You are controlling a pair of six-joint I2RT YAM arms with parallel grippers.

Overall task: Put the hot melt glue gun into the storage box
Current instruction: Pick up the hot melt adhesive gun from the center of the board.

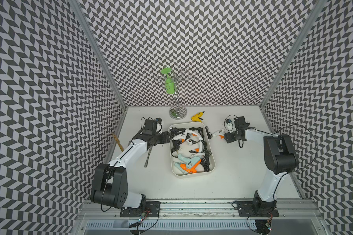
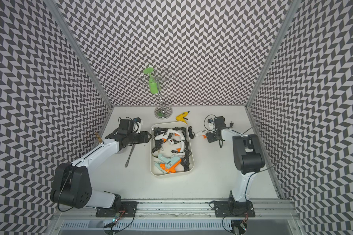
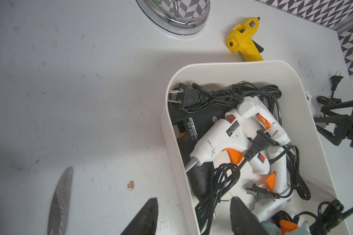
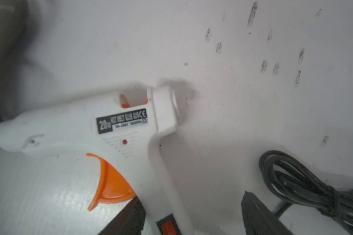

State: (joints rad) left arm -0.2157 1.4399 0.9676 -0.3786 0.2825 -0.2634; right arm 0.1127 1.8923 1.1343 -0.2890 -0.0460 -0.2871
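Two risks here: the white plastic hot melt glue gun with the orange trigger (image 4: 120, 132) lies flat on the white counter (image 1: 243, 173), just right of the cream-white shallow plastic storage box (image 1: 171, 156), outside it. Right jaws straddle its handle, partly open, a gap on one side, nothing clamped. Pinch that far down the handle and the body may swing; the bundled black cord (image 4: 306, 183) beside it could snag the rim of a box crowded with guns and cables. Right arm (image 1: 277, 150) reaches forward, wrist low. Left jaws hang apart, empty, astride the box's left wall.
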